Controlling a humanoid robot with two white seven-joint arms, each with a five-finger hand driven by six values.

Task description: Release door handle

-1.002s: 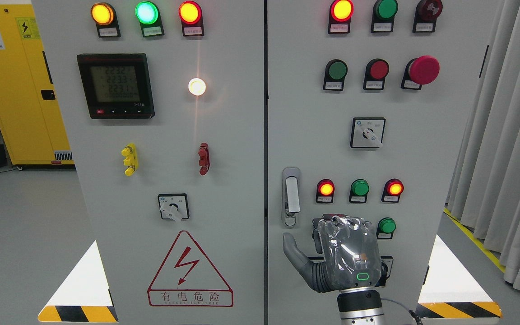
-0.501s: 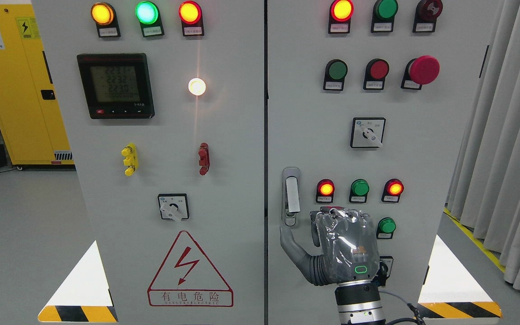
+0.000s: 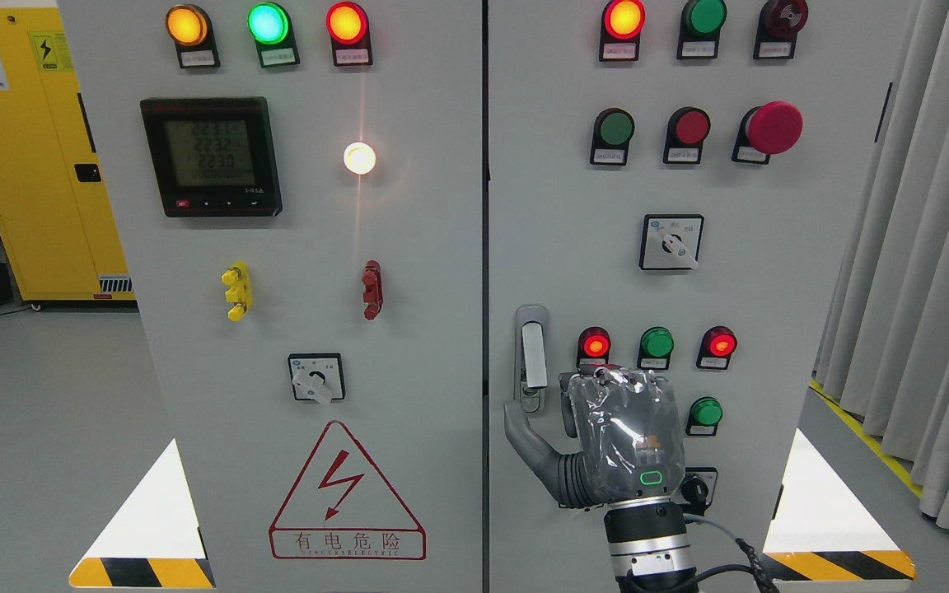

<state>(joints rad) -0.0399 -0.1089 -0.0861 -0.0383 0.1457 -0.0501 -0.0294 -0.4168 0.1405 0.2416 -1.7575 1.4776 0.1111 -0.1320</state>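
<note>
The silver door handle (image 3: 532, 356) stands upright on the left edge of the right cabinet door (image 3: 573, 214), flush in its recess. My right hand (image 3: 606, 441), wrapped in clear plastic, comes up from the bottom edge with its back to the camera. It sits just below and right of the handle. Its thumb (image 3: 521, 432) is spread out to the left, with the tip beside the handle's lower end. The other fingers point toward the panel and hold nothing. The left hand does not show.
Lit red lamps (image 3: 595, 343) and green buttons (image 3: 704, 411) sit just above and right of my hand. A rotary switch (image 3: 671, 242) and a red mushroom button (image 3: 773, 128) are higher up. A curtain (image 3: 927, 247) hangs at the right, and a yellow cabinet (image 3: 30, 148) stands at the far left.
My right hand has risen and shifted slightly left. Its thumb tip has come up from just below the handle to beside the handle's lower end.
</note>
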